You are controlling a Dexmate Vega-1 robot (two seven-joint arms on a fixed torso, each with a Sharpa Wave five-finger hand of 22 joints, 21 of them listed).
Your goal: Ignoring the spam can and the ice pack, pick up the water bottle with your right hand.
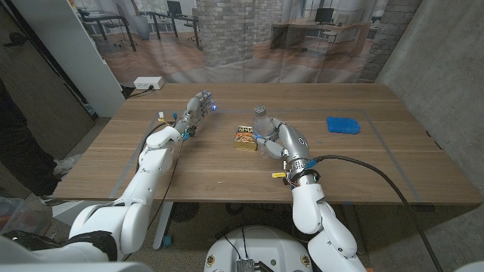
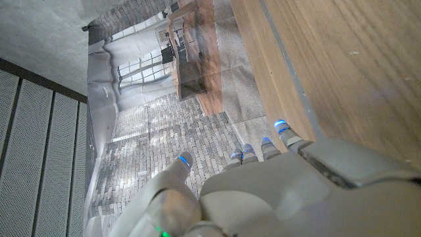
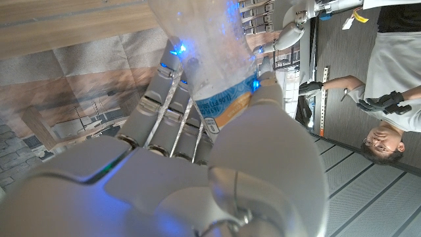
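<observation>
Our left hand (image 1: pixel 195 111) waits with fingers spread, holding nothing, well apart from the work. The spam can (image 1: pixel 245 138) sits just left of our right hand (image 1: pixel 277 139), whose fingers wrap the bottle (image 1: pixel 261 121), gripping it. We should squeeze evenly and lift straight up, clear of the can. The ice pack (image 1: pixel 343 125) lies well right.
</observation>
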